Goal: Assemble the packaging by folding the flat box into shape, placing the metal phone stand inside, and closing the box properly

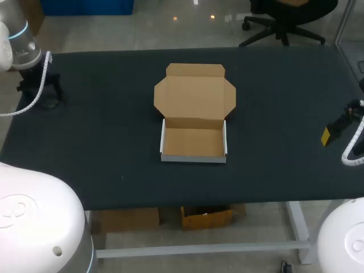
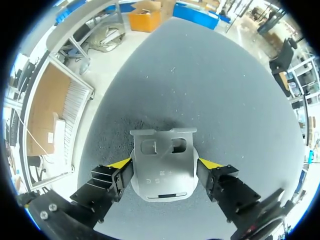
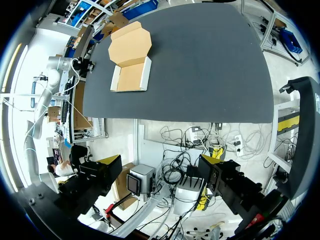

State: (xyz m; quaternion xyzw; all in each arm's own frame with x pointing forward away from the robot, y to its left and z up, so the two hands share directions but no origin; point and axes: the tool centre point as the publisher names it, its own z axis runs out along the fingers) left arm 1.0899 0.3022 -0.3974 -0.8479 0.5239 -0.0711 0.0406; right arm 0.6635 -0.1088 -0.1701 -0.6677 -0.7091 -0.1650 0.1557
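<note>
From above, left pincer point(image 2: 163, 161) clamps the metal phone stand point(image 2: 162, 176); right pincer point(image 3: 161, 161) gapes empty; box point(image 1: 193, 142) lid points away.

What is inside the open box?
Only bare cardboard shows inside the box; its near wall hides a thin strip of floor. The metal phone stand is outside, at the left gripper.

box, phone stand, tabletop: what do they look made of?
box: cardboard, matte brown inside, white outer walls.
phone stand: likely metal, silver-grey satin finish, thin sheet with cutouts and a bent lip.
tabletop: dark, matte, finely textured cover, maybe felt or rubber mat; can't tell.
</note>
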